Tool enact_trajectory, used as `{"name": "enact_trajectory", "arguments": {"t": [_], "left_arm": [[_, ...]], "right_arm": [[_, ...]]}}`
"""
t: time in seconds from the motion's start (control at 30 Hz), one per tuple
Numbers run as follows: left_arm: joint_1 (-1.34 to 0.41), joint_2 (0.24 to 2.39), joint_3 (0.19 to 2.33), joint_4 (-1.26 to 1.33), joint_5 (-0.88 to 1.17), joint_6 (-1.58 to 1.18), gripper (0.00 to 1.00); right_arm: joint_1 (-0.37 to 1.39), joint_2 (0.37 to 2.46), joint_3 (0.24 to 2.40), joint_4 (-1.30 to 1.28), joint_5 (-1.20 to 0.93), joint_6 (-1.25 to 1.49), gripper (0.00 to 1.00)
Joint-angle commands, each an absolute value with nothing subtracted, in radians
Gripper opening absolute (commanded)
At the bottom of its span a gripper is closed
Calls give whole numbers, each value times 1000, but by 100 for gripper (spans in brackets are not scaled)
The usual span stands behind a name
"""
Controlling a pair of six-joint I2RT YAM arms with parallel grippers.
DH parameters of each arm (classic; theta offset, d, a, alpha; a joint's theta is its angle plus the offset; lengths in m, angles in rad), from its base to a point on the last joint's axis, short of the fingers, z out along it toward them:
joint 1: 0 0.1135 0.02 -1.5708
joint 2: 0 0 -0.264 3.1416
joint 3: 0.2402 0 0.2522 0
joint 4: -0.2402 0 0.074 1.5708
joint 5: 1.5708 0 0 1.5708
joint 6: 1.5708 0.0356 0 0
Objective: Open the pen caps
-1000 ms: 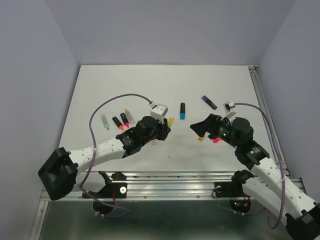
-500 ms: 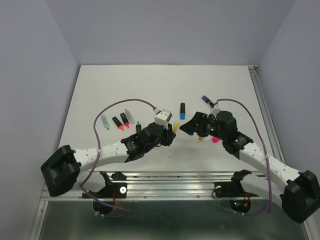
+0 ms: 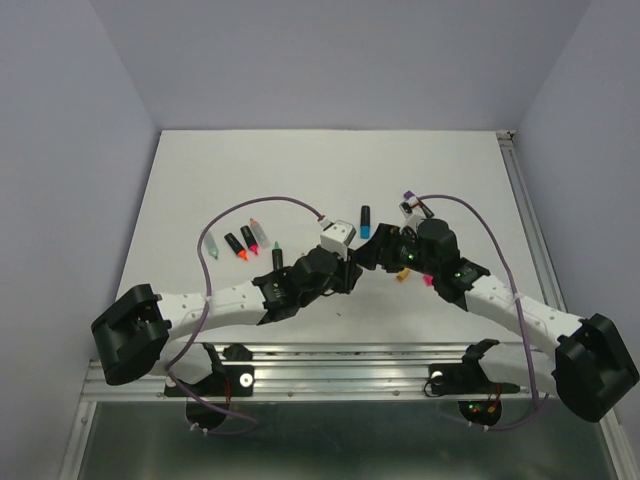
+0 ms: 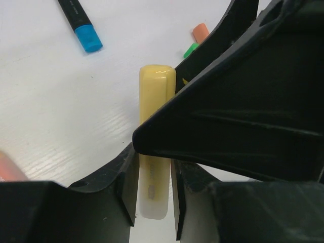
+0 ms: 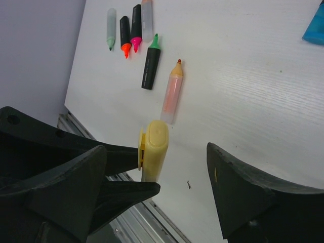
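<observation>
Right wrist: cap (image 5: 155,139) within right claw (image 5: 157,148)

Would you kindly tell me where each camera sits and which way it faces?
Top external: above and behind the robot, looking down at the table; both arms show.
Left wrist: on the left arm, facing far-right; its jaws clamp the yellow marker.
Right wrist: on the right arm, facing left toward the uncapped markers; its open jaws frame the view.
Shared: both wrist views show the yellow marker.
</observation>
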State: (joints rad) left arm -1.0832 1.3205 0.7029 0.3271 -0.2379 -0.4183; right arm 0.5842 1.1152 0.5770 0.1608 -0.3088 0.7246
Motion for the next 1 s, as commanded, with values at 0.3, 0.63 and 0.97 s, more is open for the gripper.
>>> {"name": "enact_trajectory", "arguments": {"t": [0.3,0.63,0.97], "left_arm": [[-1103,1321,758,376,-273,-413,0],[-1114,1312,752,364,-273,-420,0],[-1193,1286,681,256,-322,-558,0]], "right_arm": [[620,1144,652,244,-259,709,52],[621,1170,670,212,-233,690,22],[623,1170,736,106,35,725,11]]}}
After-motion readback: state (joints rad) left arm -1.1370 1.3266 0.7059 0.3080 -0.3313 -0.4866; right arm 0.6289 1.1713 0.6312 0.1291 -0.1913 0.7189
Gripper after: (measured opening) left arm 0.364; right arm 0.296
